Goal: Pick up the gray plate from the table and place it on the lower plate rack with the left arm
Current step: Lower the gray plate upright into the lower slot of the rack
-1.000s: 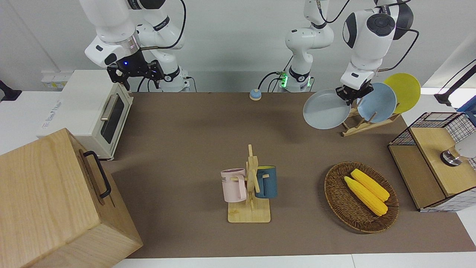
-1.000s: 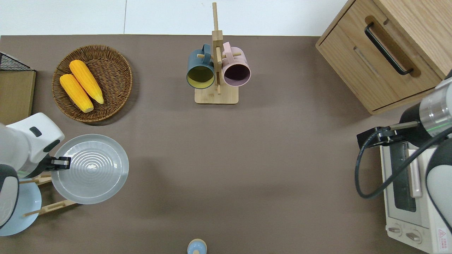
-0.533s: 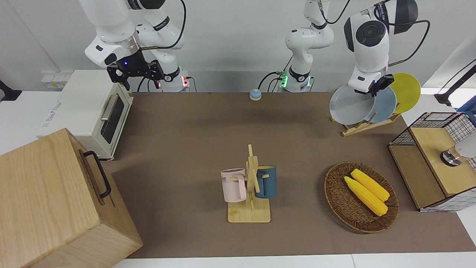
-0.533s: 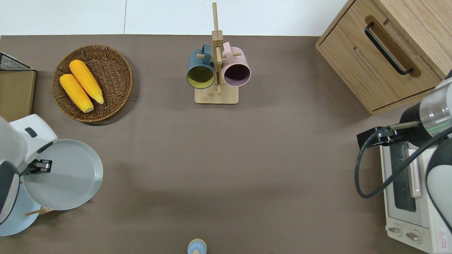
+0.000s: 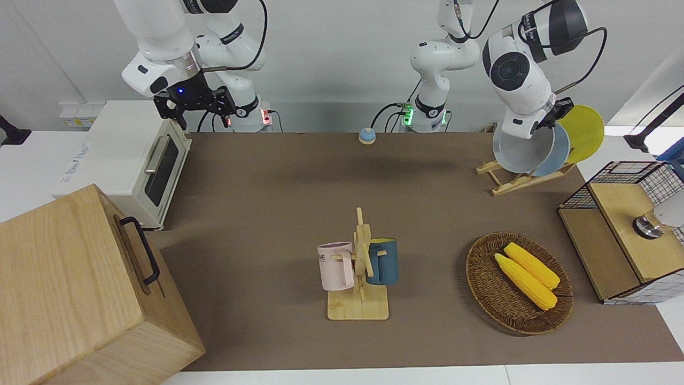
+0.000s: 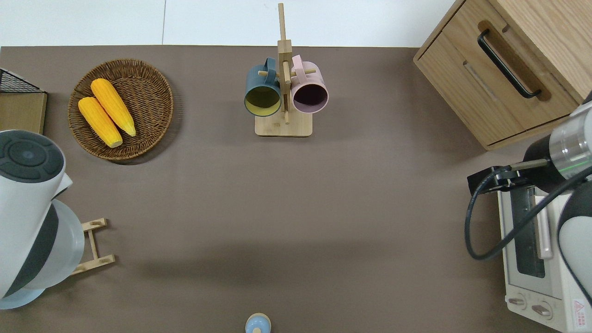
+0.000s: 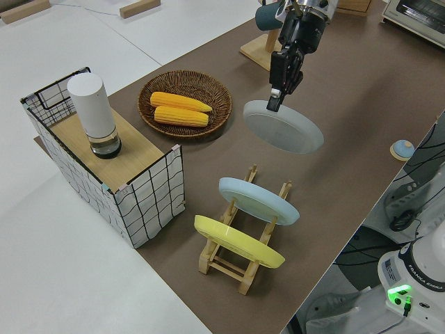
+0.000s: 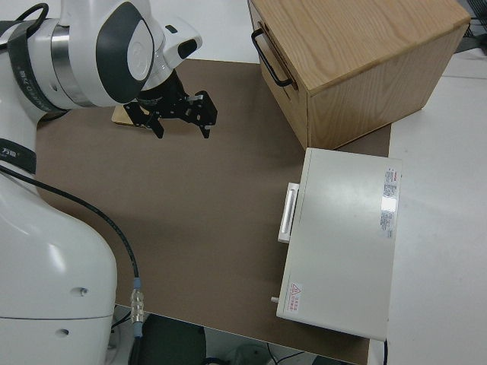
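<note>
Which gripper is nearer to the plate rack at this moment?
The left. The left gripper holds the gray plate right at the plate rack; the right gripper is parked by the toaster oven.

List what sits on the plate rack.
A sky-blue plate and a yellow plate lean in the lower plate rack. The left gripper holds the gray plate there; whether it touches a slot is hidden.

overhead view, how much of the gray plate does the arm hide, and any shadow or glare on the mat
Overhead view: the left arm covers most of the gray plate, leaving a pale crescent; a soft, broad shadow band crosses the table, with no harsh glare. Front view: far more of the plate's face shows.
</note>
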Robot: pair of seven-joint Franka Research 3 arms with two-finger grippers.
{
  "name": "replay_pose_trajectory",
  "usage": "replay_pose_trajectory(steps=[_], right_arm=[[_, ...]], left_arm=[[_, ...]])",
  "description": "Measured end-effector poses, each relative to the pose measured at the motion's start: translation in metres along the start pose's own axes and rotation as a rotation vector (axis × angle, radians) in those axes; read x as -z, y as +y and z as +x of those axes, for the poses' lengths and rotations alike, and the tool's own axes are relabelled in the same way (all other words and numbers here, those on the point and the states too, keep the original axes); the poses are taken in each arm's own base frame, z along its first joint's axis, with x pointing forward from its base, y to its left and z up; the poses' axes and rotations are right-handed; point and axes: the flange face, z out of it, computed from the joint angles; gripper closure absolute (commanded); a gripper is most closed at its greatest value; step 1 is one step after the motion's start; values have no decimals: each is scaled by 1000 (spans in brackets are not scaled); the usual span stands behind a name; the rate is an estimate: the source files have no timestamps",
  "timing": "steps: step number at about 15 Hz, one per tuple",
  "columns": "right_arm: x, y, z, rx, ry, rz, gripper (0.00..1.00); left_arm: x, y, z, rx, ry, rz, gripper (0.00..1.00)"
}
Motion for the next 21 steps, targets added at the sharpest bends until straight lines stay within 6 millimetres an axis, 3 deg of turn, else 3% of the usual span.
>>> replay_pose_trajectory(steps=[4, 12, 19, 20, 21], right_arm=[[0, 0, 0, 0, 0, 0, 17], [0, 0, 0, 0, 0, 0, 17], [0, 0, 0, 0, 0, 0, 17], [0, 0, 0, 0, 0, 0, 17], [0, 0, 0, 0, 0, 0, 17]], left_arm=[[-6, 17, 4, 28, -28, 67, 1000], [-47, 53, 1, 37, -88, 134, 1000], [-79, 95, 14, 32, -79, 130, 992], [-83, 100, 15, 34, -79, 130, 887], [-85, 104, 16, 34, -81, 132, 676]])
